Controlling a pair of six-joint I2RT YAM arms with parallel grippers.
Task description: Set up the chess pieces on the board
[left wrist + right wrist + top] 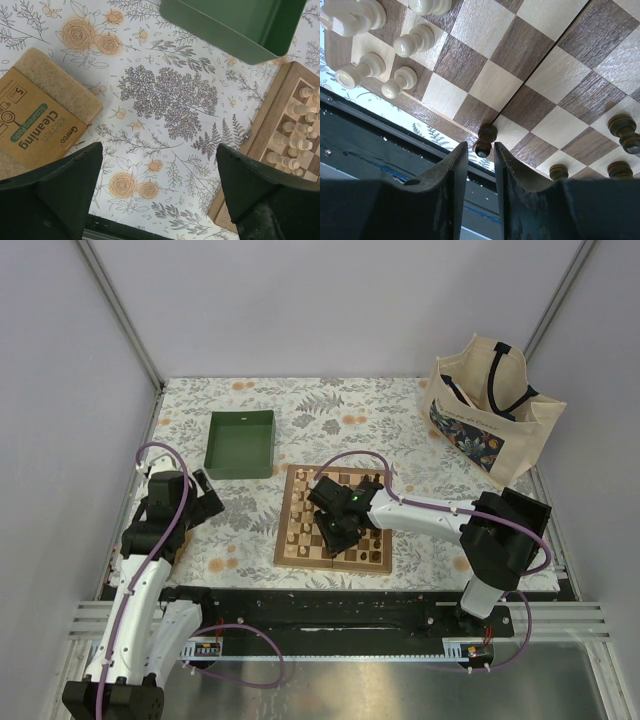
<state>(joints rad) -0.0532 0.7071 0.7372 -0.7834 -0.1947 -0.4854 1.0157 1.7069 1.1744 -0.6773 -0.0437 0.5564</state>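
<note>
The board (288, 540) lies mid-table, with chess pieces on it. My right gripper (338, 532) hangs over the board's near half. In the right wrist view its fingertips (481, 150) are slightly open around the head of a dark pawn (486, 136), at the centre seam by the board's near border. Cream pieces (402, 45) stand at the upper left, and other dark pawns (622, 127) at the right. My left gripper (205, 502) is open and empty over the flowered cloth, left of the board (270, 125). Cream pieces (295, 135) show on that side.
A green tray (240, 443) sits behind and left of the board, and shows in the left wrist view (235, 25). A pack of scouring pads (40, 115) lies by the left gripper. A tote bag (490, 405) stands at the back right. The black rail (330, 605) runs along the near edge.
</note>
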